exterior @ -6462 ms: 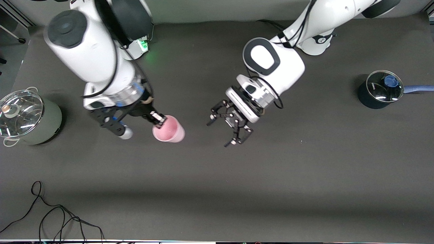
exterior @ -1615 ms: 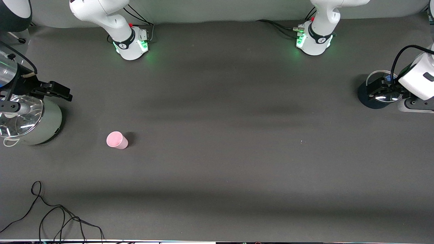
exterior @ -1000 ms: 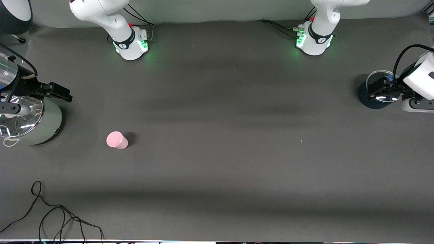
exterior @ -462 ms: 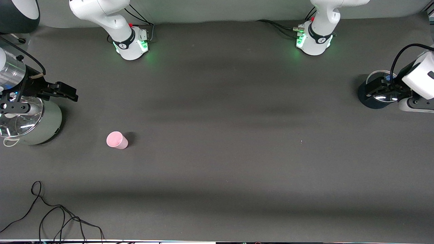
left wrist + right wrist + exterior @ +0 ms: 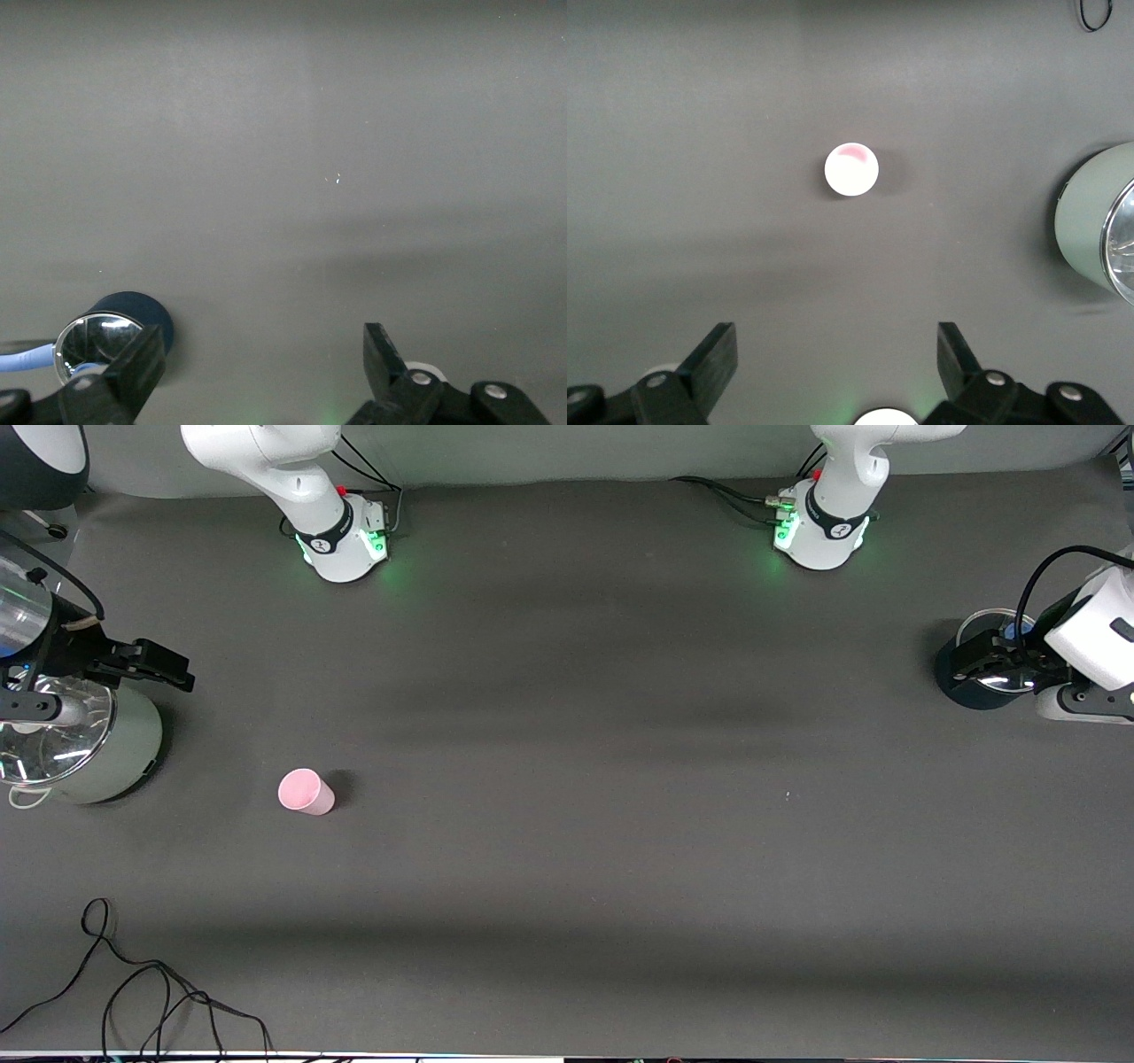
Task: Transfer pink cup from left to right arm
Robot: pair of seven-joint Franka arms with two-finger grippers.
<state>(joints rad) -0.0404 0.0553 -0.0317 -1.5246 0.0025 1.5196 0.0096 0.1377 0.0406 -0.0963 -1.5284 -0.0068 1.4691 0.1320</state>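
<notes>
Pink cup (image 5: 306,792): upright on worktop (image 5: 620,850), unheld. Right gripper (image 5: 106,682) nearer, spread, over lidded pot (image 5: 97,753); left gripper (image 5: 261,367) spread, well apart.

The pink cup (image 5: 306,792) stands upright and unheld on the dark surface (image 5: 620,824), toward the right arm's end. The right end effector (image 5: 106,677) hangs open over a lidded grey-green pot (image 5: 80,735) at that end. The left end effector (image 5: 997,657), fingers apart, is over a dark glass-lidded saucepan (image 5: 961,682) at the left arm's end. A black cable (image 5: 133,983) lies nearest the camera.
</notes>
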